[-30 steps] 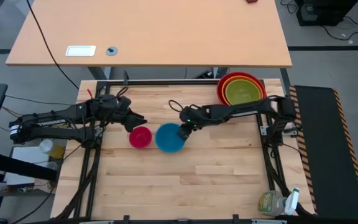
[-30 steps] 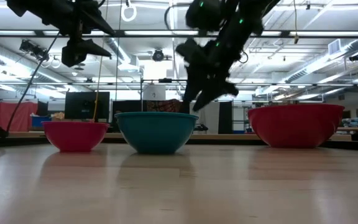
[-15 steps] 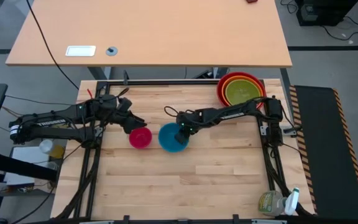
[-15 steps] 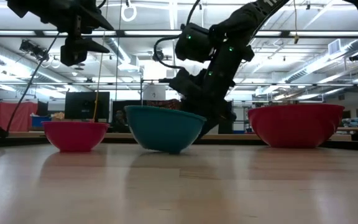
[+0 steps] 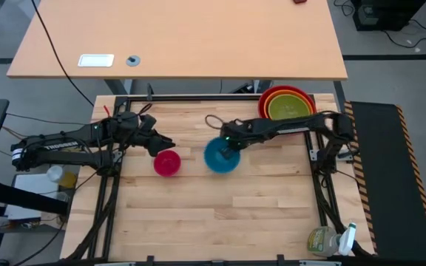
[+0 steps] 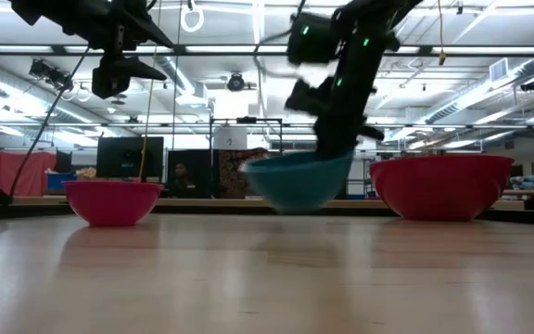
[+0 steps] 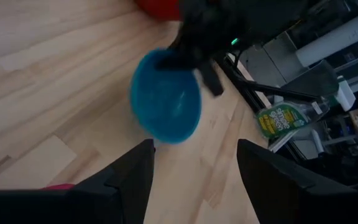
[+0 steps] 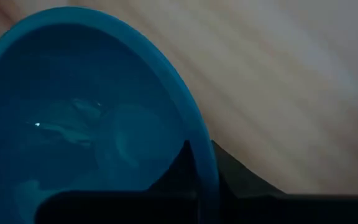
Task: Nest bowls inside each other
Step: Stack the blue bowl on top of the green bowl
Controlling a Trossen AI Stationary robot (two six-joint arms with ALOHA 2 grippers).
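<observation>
The blue bowl [image 5: 221, 156] hangs tilted just above the table's middle, with my right gripper [image 5: 231, 144] shut on its rim; in the low view this bowl [image 6: 299, 183] has its right side raised. The pink bowl [image 5: 167, 162] stands upright on its base to the left of it. My left gripper [image 5: 163, 142] hovers open above and just beyond the pink bowl, touching nothing. At the far right corner the lime green bowl [image 5: 288, 109] sits inside the orange one [image 5: 274, 100], which sits in the red one [image 6: 441, 186]. My right gripper holds the blue bowl by its rim [image 8: 205, 163], on the side toward the table's far right. One finger [image 8: 178, 163] is inside the bowl and one [image 8: 238, 171] outside. The fingers come steeply from above. The bowl hangs tilted, held side highest, seemingly clear of the table.
A spray bottle [image 5: 325, 240] stands at the near right corner, outside the black frame rails. A small bottle [image 5: 54, 175] stands off the table's left side. Bare wood lies along the near half of the table [image 5: 213, 214]. A second, larger table [image 5: 176, 37] stands beyond.
My right gripper has shut on the blue bowl's rim and tipped more steeply downward. It has carried the bowl toward the table's right; the bowl first tipped on its base, then came up off the wood, still tilted. The pink bowl and the stacked bowls have stayed put.
</observation>
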